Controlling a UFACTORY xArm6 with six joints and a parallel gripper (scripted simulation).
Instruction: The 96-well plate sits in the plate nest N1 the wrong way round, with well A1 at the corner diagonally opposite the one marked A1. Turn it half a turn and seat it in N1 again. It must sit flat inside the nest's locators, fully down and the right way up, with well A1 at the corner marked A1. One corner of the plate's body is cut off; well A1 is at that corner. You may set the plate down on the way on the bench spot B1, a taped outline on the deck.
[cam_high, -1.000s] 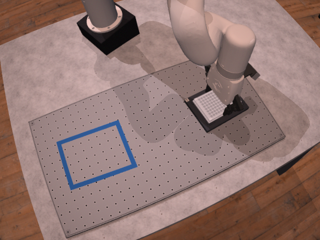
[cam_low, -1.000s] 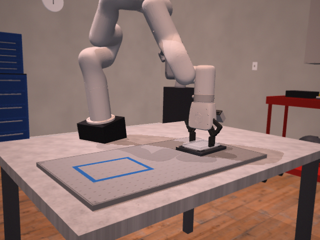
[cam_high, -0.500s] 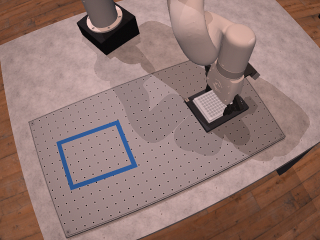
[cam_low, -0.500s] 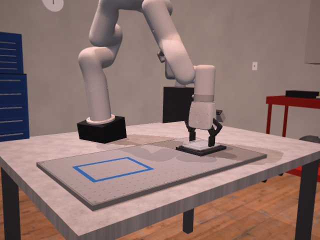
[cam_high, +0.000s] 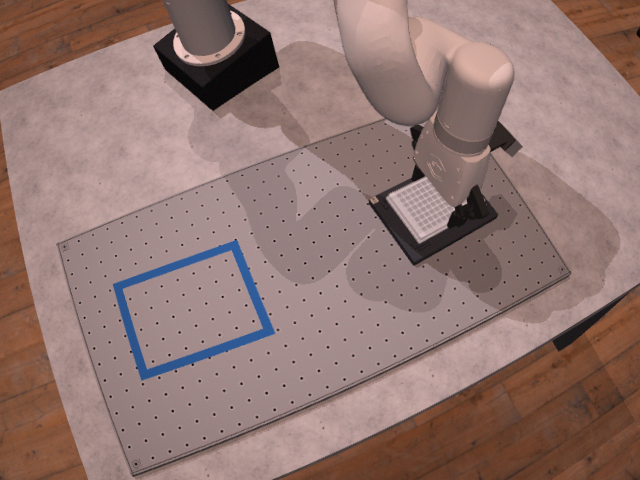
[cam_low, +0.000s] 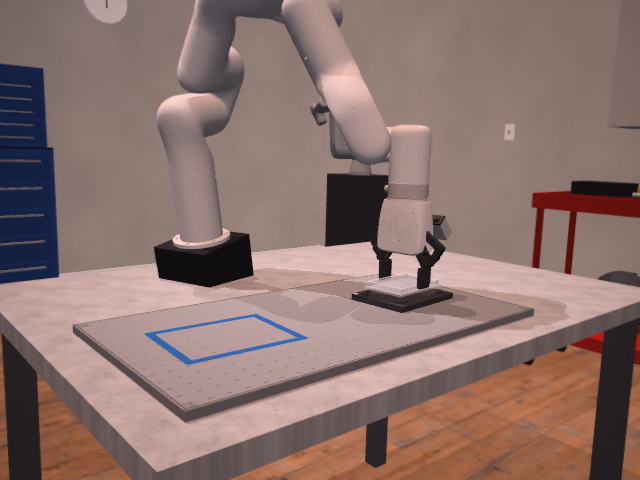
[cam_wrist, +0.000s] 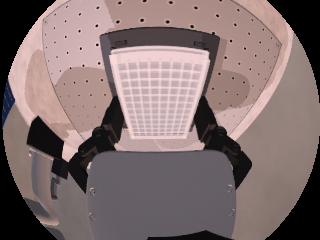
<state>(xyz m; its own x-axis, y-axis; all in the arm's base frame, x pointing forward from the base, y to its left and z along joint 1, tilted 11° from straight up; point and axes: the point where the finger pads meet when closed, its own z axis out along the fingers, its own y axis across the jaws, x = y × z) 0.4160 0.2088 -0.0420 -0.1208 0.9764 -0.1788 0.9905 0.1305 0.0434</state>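
The clear 96-well plate (cam_high: 421, 209) is held just above the black plate nest N1 (cam_high: 434, 219) at the right end of the perforated deck. It also shows in the exterior view (cam_low: 402, 284) and in the wrist view (cam_wrist: 159, 92). My gripper (cam_low: 404, 279) stands straight above the plate, with one finger against each long side of it, and is shut on the plate. In the wrist view the fingers clasp the plate's near end. The plate looks level and low over the nest. I cannot make out the cut corner.
The bench spot B1 (cam_high: 192, 308), a blue taped outline, is at the left part of the deck (cam_high: 310, 289). The arm's black base (cam_high: 216, 51) stands at the back of the table. A small tan marker (cam_high: 373, 200) sits at the nest's left corner.
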